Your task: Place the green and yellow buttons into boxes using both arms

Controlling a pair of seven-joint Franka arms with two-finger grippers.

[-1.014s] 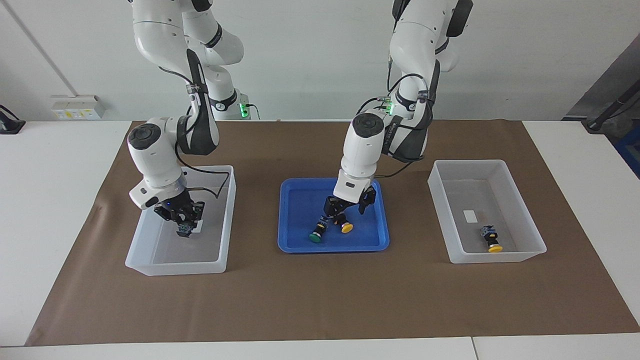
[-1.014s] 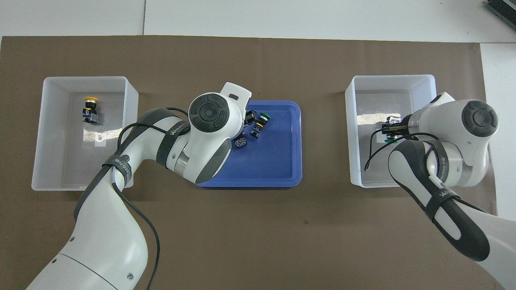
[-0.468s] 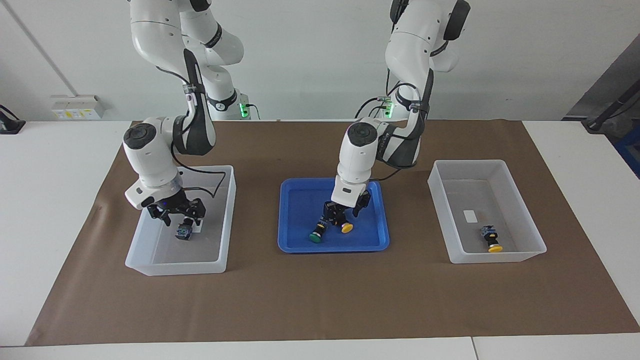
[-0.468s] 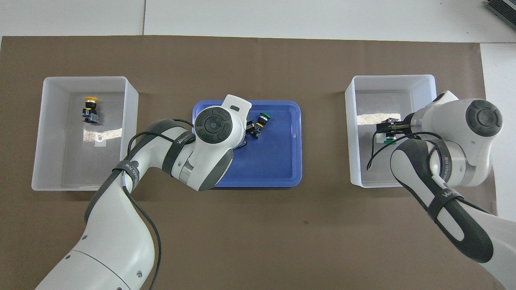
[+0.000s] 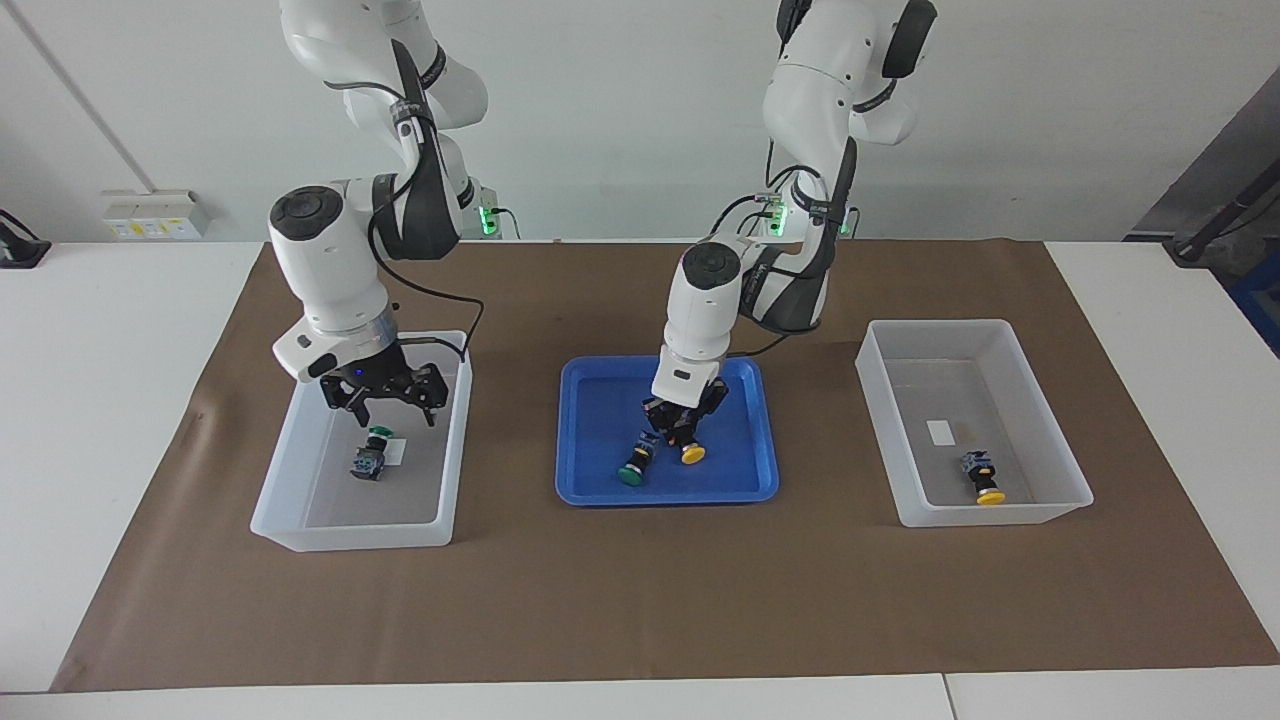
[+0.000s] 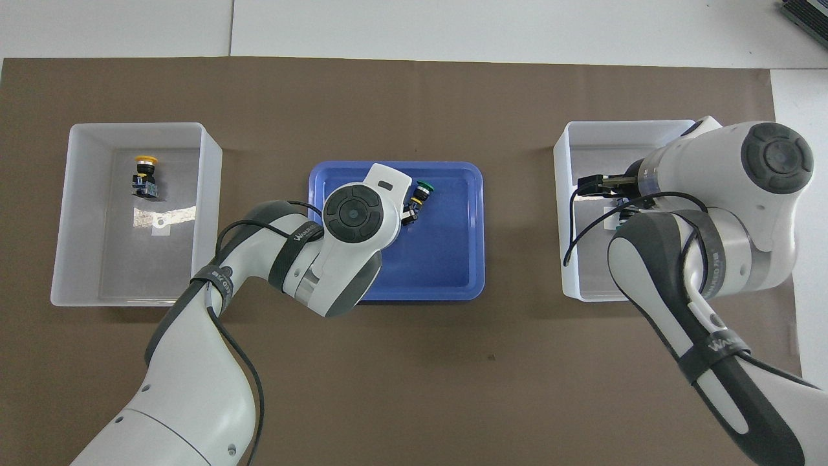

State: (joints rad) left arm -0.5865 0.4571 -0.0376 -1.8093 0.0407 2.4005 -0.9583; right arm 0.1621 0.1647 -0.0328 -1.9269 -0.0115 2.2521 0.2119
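Note:
In the blue tray [image 5: 600, 494] lie a yellow button [image 5: 691, 455] and a green button [image 5: 631, 474], side by side. My left gripper [image 5: 679, 430] is down in the tray, its fingers closed on the yellow button's black body. My right gripper [image 5: 395, 412] hangs open over the box [image 5: 350, 530] at the right arm's end, just above a green button [image 5: 370, 455] lying on that box's floor. The box [image 5: 1000, 515] at the left arm's end holds another yellow button [image 5: 985, 478]. From overhead, the left wrist covers most of the tray's yellow button [image 6: 410, 210].
A brown mat [image 5: 640, 610] covers the middle of the white table. The tray [image 6: 453, 285] sits between the two boxes [image 6: 65, 259] [image 6: 569, 272]. A power strip [image 5: 155, 215] lies on the table beside the right arm's base.
The right gripper opened, left the green button in its box and rose. The left gripper sank into the tray and closed on the yellow button.

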